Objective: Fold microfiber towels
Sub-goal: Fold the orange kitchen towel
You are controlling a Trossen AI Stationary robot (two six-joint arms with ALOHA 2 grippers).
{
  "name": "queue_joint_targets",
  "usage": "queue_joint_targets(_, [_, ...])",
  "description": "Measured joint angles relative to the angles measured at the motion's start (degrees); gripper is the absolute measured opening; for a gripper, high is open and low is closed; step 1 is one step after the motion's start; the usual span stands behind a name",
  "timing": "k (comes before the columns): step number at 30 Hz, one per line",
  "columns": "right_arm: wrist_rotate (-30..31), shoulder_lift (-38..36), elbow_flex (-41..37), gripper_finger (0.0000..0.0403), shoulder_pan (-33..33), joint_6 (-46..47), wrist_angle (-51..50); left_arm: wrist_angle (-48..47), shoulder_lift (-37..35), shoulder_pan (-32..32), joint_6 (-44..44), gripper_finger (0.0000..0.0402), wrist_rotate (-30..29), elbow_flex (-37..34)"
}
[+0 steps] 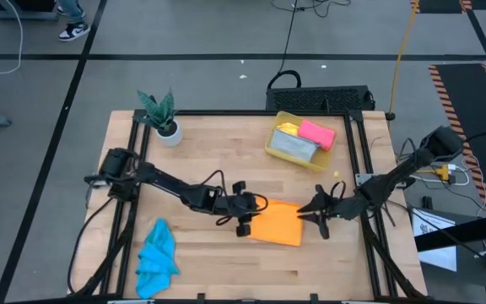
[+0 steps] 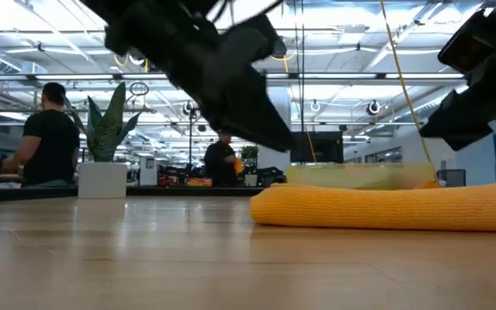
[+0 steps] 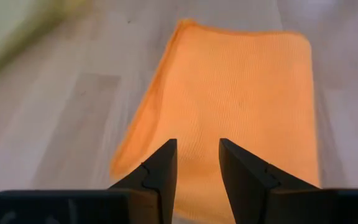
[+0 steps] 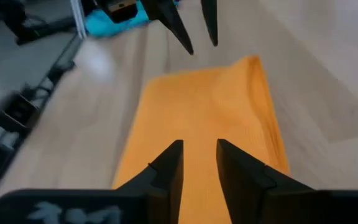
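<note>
Where pink towel (image 1: 317, 133) lies: yellow bin (image 1: 278, 127).

A folded orange towel (image 2: 386, 207) lies flat on the bench (image 2: 145, 258); a potted plant (image 2: 106, 164) stands behind.

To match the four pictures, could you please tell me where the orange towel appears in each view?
High view: orange towel, front centre of the table, between both grippers.
Low view: right half, lying flat.
Left wrist view: centre, beyond open fingers.
Right wrist view: centre.
Shared landmark: the left gripper, also in the high view.
</note>
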Motion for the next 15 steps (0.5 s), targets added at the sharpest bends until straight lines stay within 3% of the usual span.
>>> queue_joint_targets(9, [-3.3, 18.9, -0.1, 0.0043, -5.1, 4.5, 5.8, -2.2, 6.7, 1.9, -4.9, 0.0122, -0.1, 0.0])
queue_joint_targets(15, [-3.9, 22.5, 0.2, 0.0018, -5.6, 7.4, 5.5, -6.6, 6.6, 1.5, -10.1, 0.0122, -0.8, 0.2])
